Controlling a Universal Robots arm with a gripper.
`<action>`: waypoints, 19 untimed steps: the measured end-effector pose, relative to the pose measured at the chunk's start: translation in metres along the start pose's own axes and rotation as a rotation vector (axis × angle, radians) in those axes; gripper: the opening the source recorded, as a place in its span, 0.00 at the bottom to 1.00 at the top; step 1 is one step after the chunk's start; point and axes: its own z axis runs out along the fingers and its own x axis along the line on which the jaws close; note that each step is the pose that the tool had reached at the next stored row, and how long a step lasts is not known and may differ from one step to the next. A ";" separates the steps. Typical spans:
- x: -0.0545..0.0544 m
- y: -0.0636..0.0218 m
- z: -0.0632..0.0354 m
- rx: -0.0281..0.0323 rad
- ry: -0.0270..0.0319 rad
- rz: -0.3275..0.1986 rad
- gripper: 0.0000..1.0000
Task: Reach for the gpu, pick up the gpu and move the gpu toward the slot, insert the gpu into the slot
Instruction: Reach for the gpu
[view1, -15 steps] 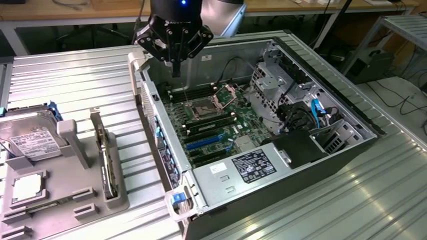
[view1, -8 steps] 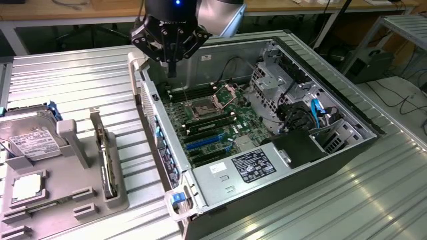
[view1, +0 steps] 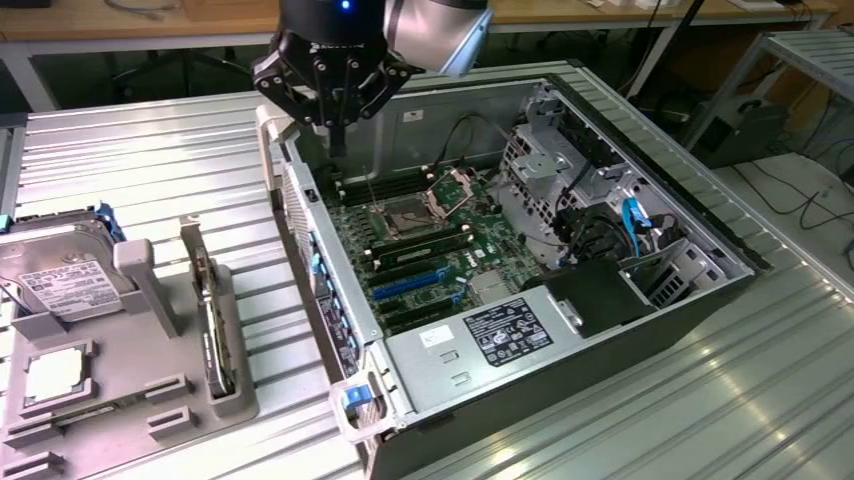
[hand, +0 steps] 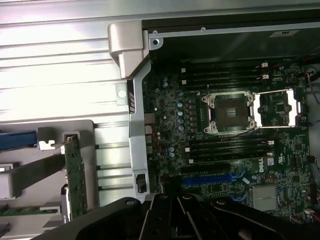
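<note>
**End effector over case, gpu not yet picked up**

End effector (view1: 335, 140): fingers pressed together, holding nothing. It hangs above the far corner of the open case (view1: 304, 215), over the board (view1: 441, 245), touching no part. In the wrist view its dark body (hand: 180, 215) sits over the board edge.

Gpu (view1: 211, 320): stands on edge in the grey holder (view1: 147, 290) on the tabletop (view1: 160, 160), toward the exterior view's left of the case and well apart from the end effector. The wrist view shows its green edge (hand: 76, 172) upright in the holder, outside the case wall.

Slot (view1: 407, 285): blue, unoccupied, on the board between the black memory connectors and the silver box nearer the camera. Also seen in the wrist view (hand: 210, 178), just beside the end effector body.

Other items: hard drive (view1: 60, 270) and processor chip (view1: 56, 372) rest in the same holder. Processor socket (hand: 230, 112) stands open.
</note>
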 end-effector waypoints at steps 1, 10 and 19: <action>0.001 -0.0001 0.0000 0.0000 0.0000 0.000 0.11; 0.009 -0.0007 -0.0002 0.0000 0.0000 0.000 0.11; 0.017 -0.0013 -0.0004 -0.0001 -0.0001 0.000 0.11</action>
